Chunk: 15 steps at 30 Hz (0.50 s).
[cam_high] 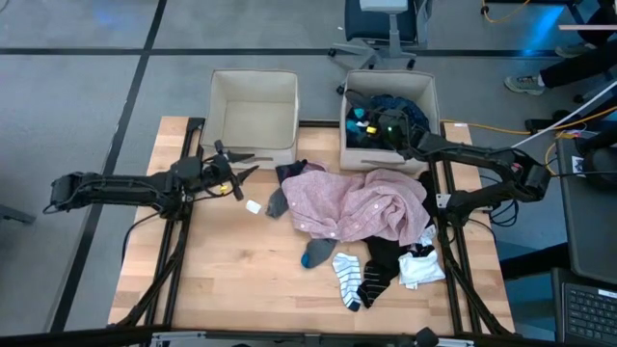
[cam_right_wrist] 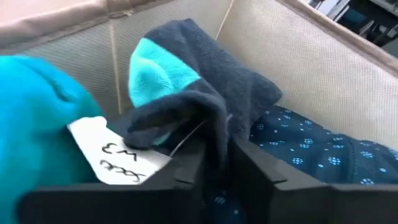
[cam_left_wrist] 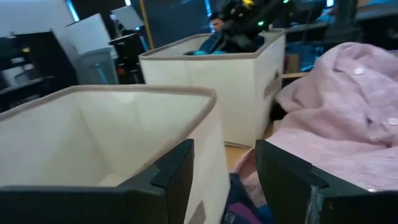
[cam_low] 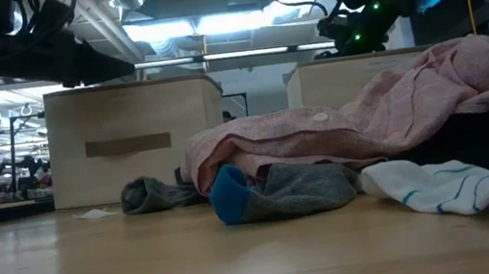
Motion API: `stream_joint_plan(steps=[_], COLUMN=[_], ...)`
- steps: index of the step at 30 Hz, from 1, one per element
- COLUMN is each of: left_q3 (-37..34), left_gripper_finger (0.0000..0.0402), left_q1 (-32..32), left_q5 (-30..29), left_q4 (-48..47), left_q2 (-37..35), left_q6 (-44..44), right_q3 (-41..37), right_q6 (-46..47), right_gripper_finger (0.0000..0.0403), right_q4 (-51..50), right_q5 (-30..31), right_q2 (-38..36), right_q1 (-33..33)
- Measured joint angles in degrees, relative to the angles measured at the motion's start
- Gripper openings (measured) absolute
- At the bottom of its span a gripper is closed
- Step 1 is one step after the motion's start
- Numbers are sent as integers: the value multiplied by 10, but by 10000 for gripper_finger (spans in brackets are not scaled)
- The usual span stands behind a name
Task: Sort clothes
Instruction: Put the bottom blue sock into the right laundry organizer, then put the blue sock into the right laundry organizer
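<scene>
**Sock at the right bin, pile on the table**

While the right gripper (cam_right_wrist: 214,171) hangs inside the right bin (cam_high: 424,89) at the far edge of the table (cam_high: 222,280), a dark grey sock (cam_right_wrist: 199,93) with a turquoise patch drapes between its fingers; the jaws stand narrow, with the sock's fabric in the gap and against both. A white tag (cam_right_wrist: 118,155) with handwriting lies just beside the left finger. Under the sock sits a navy dotted top (cam_right_wrist: 311,152), and a turquoise piece (cam_right_wrist: 31,124) fills the bin's other side.

Left of that bin stands the left bin (cam_high: 253,116). The left gripper (cam_high: 241,173) hovers over the table just near of it, its jaws parted with nothing between them.

At the table's middle a pink shirt (cam_high: 362,202) is heaped, touching a small grey piece (cam_high: 278,202) at its left. Nearer lie a grey sock with a blue toe (cam_high: 316,253), a white striped sock (cam_high: 347,275), a black striped sock (cam_high: 376,281) and a white piece (cam_high: 421,265). A small white tag (cam_high: 253,206) lies on the wood left of the heap.
</scene>
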Motion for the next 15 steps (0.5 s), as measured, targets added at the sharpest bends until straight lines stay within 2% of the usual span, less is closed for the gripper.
stream_joint_plan(steps=[3, 8, 12, 15], left_q3=[0, 0, 0, 0], left_gripper_finger=[162, 162, 162, 162], left_q1=[5, 5, 5, 5], left_q5=[16, 18, 18, 18], left_q4=[0, 0, -8, -9], left_q2=[0, 0, 0, 0], left_q6=[-3, -2, -1, -1], right_q3=[10, 87, 149, 166], right_q6=[-29, -49, -30, -19], right_gripper_finger=[144, 213, 241, 247], right_q4=[-27, -145, -234, -245], right_q5=[16, 88, 89, 81], right_q2=[-9, -42, -57, -60], right_q1=[2, 36, 89, 137])
